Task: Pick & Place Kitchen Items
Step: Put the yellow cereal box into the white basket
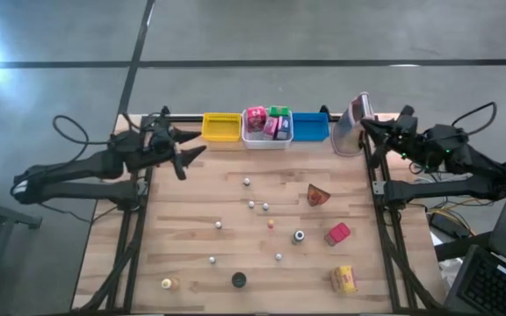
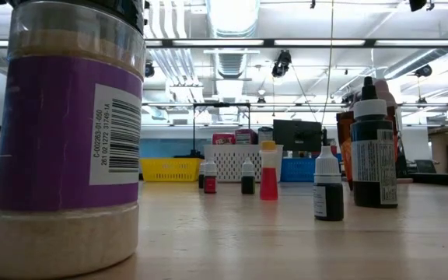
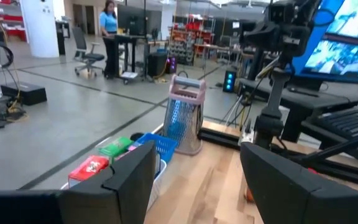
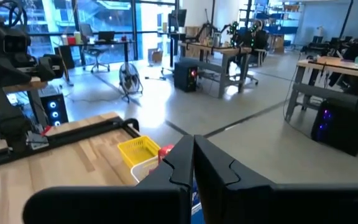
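Kitchen items lie scattered on the wooden table: a brown-red packet, a red packet, a yellow packet, a dark round piece and several tiny whitish bottles. Pink and green packets sit in the white bin. My left gripper hovers open at the far left, level, above the table near the yellow bin; its fingers hold nothing. My right gripper is shut and empty at the far right, beside the pink-grey upright device.
The yellow, white and blue bins stand in a row along the far edge. In the low view a large purple-labelled jar stands close in front, with small dye bottles behind. A person stands far off in the room.
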`<state>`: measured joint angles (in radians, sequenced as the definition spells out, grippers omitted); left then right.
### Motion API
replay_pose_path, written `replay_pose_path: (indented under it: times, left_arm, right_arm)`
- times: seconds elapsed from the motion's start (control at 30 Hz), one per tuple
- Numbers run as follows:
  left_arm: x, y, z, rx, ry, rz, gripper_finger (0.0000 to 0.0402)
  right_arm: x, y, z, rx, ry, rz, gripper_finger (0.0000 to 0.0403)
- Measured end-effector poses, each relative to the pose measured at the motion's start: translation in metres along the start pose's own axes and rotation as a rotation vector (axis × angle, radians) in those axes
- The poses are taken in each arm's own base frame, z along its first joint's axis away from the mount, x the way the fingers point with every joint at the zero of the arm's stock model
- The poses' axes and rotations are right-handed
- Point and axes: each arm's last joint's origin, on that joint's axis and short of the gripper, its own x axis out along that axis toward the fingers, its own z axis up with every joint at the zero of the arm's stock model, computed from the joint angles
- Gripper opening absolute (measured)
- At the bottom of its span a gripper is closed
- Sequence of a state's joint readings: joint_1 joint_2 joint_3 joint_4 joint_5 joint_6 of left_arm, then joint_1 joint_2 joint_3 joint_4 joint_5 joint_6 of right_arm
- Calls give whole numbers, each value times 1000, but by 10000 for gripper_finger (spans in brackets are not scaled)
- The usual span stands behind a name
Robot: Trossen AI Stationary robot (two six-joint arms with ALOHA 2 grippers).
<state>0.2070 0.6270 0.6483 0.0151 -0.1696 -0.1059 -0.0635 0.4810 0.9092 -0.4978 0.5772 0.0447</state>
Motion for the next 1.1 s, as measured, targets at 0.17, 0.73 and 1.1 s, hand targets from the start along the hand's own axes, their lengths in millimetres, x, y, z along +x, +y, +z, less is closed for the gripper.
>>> replay_pose_path:
  times: [0.17, 0.73, 1.1]
  left_arm:
    - [-4, 0, 3, -4, -19, -2, 241]
    - [-4, 0, 3, -125, -21, -4, 241]
    - [-4, 0, 5, -250, -37, -9, 241]
  right_arm:
    - [-2, -2, 0, 5, -8, 0, 8]
    - [-2, -1, 0, 4, -6, 0, 8]
    - [-2, -1, 0, 4, -6, 0, 8]
